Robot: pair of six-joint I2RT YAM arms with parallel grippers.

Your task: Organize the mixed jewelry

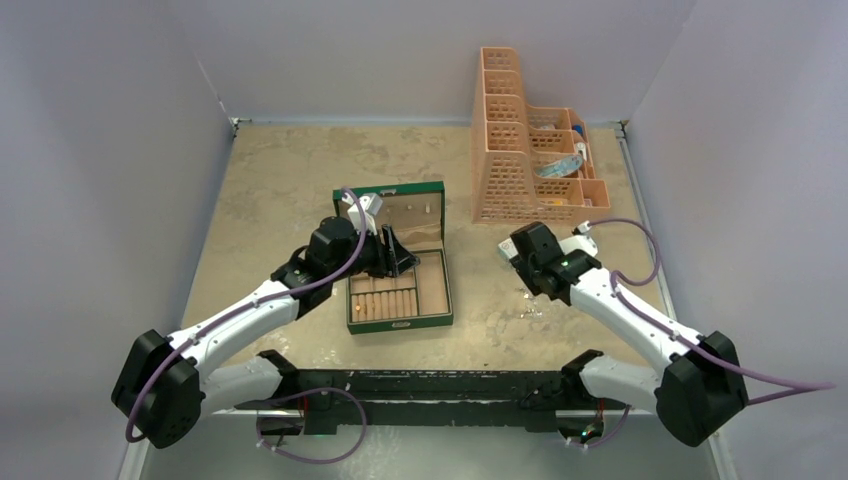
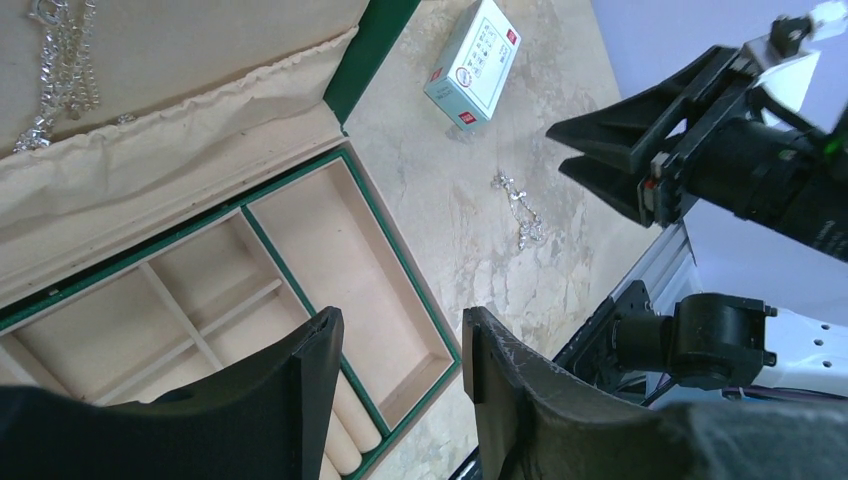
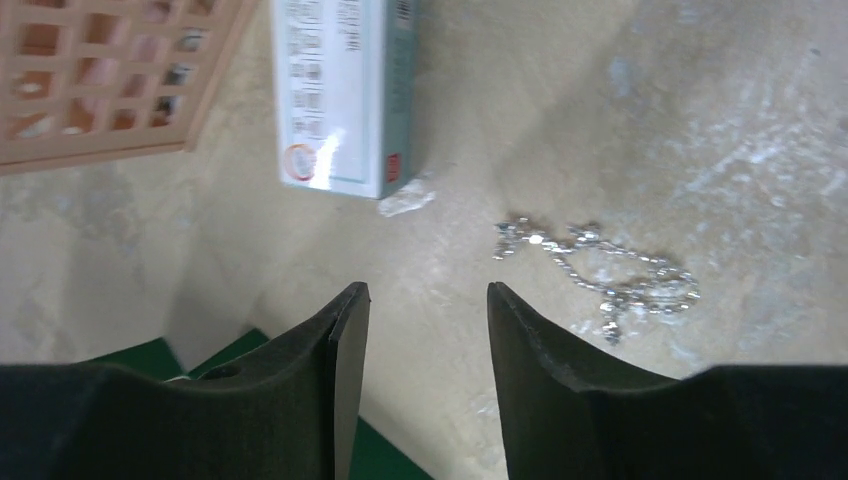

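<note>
The green jewelry box (image 1: 446, 320) lies open in the middle of the table, its lid (image 1: 432, 187) leaning back. A silvery chain (image 2: 58, 55) hangs inside the lid. Another silvery chain (image 3: 600, 272) lies on the table right of the box and also shows in the left wrist view (image 2: 520, 215). My left gripper (image 2: 400, 325) is open and empty, hovering over the box's right-hand compartment (image 2: 340, 250). My right gripper (image 3: 428, 290) is open and empty above the bare table, just left of the chain. It shows from above too (image 1: 515, 250). I see no gold rings.
A small white card box with red print (image 3: 340, 90) lies beyond the chain and shows in the left wrist view (image 2: 475, 65). An orange lattice organizer (image 1: 530, 160) stands at the back right. Walls close in the table on three sides.
</note>
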